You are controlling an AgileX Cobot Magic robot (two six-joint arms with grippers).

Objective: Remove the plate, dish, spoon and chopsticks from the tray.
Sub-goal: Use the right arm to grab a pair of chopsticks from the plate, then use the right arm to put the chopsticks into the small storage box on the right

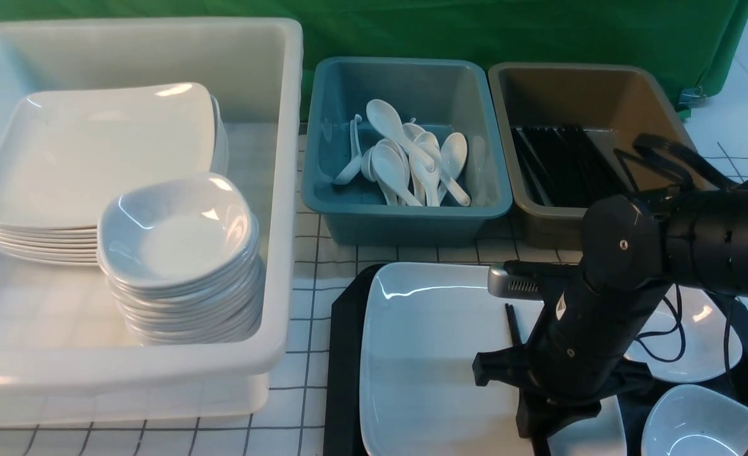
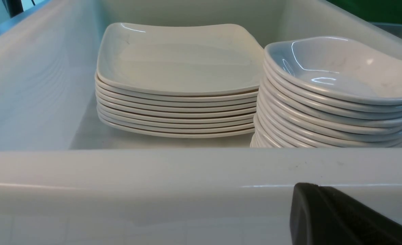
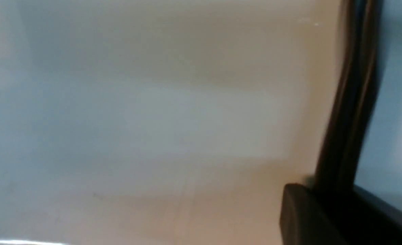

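Right wrist view puts the chopsticks (image 3: 350, 102) against one finger pad (image 3: 323, 217) of your right gripper (image 1: 541, 411), low over the plate (image 1: 424, 354) on the tray (image 1: 342, 354); whether the jaws are clamped, you cannot tell. Chopstick pickup looks in hand: confirm grip, lift, carry to the brown bin (image 1: 602, 101). Your left gripper (image 2: 340, 217) sits closed.

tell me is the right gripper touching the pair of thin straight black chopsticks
Touching. The right wrist view shows the chopsticks running straight into the right gripper, meeting its finger with no visible gap.
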